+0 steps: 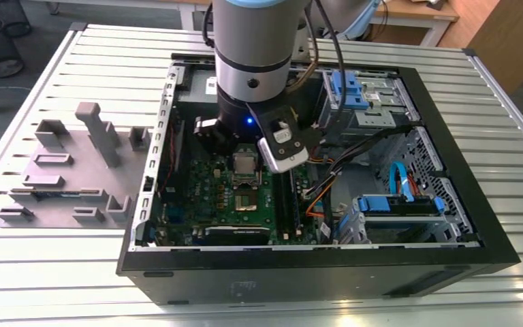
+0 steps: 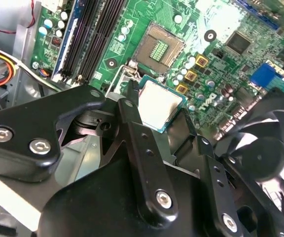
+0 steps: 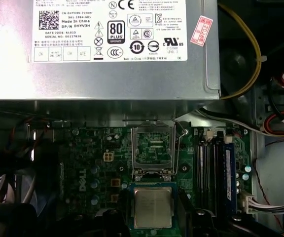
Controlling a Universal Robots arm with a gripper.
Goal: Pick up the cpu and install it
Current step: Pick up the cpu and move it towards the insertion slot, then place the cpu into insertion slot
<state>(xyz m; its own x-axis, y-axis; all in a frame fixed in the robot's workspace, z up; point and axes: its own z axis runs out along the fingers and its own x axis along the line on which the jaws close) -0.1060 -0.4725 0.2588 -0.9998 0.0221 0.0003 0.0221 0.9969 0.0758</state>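
Note:
The cpu [image 2: 159, 104], a small silvery square chip with a thin green edge, hangs a little above the green motherboard [image 2: 216, 64]. My gripper [image 2: 160, 109] is shut on it, one black finger [image 2: 130, 111] on each side. The first wrist view shows the cpu [image 3: 153, 207] again in the gripper [image 3: 153, 213], just short of the socket [image 3: 153, 148]. That socket has its metal frame swung open and nothing in it. In the second wrist view the socket [image 2: 159, 48] lies just beyond the chip. In the exterior view my arm [image 1: 248, 88] reaches down into the open computer case [image 1: 425, 225].
A grey power-supply box [image 3: 102, 49] stands just behind the socket. Memory slots [image 3: 213, 168] run beside it and a black fan [image 2: 265, 153] sits close to the fingers. Coloured cables [image 1: 321, 197] and blue drive bays [image 1: 398, 204] fill the exterior view's right. Lilac-grey holder blocks [image 1: 71, 170] stand outside the case.

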